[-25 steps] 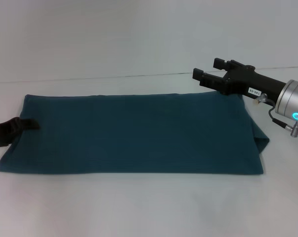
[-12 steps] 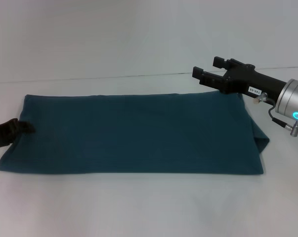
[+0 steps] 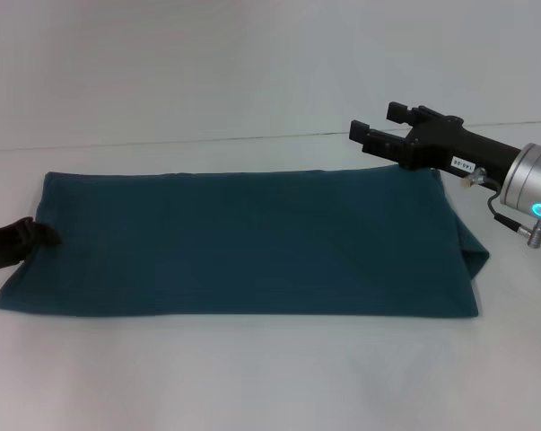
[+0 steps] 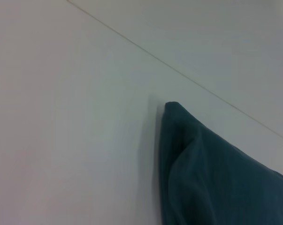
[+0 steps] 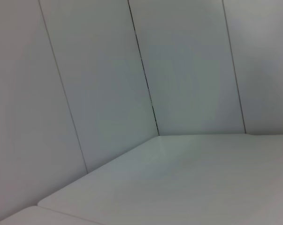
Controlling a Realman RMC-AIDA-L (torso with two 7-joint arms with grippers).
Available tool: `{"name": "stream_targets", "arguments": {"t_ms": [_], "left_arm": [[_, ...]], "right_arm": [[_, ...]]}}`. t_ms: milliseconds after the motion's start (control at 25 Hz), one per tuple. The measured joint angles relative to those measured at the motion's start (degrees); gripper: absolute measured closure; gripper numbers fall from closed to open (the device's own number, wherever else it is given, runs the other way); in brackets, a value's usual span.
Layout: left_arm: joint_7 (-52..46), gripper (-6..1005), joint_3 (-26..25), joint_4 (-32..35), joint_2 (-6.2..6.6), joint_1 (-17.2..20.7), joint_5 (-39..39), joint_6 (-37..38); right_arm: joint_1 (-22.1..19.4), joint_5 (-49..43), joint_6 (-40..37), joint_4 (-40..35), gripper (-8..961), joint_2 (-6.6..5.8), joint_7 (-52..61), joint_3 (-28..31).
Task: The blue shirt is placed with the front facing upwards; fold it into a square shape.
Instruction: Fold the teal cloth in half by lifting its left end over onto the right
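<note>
The blue shirt (image 3: 243, 242) lies flat on the white table as a long, wide rectangle with its plain teal side up and no lettering showing. Its right end has a small folded flap (image 3: 475, 251). My left gripper (image 3: 32, 235) is a dark shape at the shirt's left edge, mostly out of view. My right gripper (image 3: 378, 126) hovers open over the shirt's far right corner with nothing between its fingers. In the left wrist view, one corner of the shirt (image 4: 216, 173) lies on the table. The right wrist view shows no shirt.
The white table (image 3: 270, 377) stretches all around the shirt, with a seam line (image 3: 162, 144) behind it. White wall panels (image 5: 94, 70) fill the right wrist view.
My left gripper has closed partway at the shirt's left edge. The shirt and the right gripper have stayed in place.
</note>
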Motion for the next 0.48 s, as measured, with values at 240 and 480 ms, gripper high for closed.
{"name": "stream_targets", "arguments": {"t_ms": [240, 480], "left_arm": [[0.48, 669, 0.55, 0.02, 0.01, -0.02, 0.03, 0.49], [0.55, 800, 2.46, -0.3, -0.19, -0.06, 0.06, 0.35]], "right_arm": [[0.0, 0.02, 0.0, -0.05, 70, 0.0, 0.08, 0.01], [-0.04, 0.21, 0.0, -0.04, 70, 0.0, 0.09, 0.0]]}}
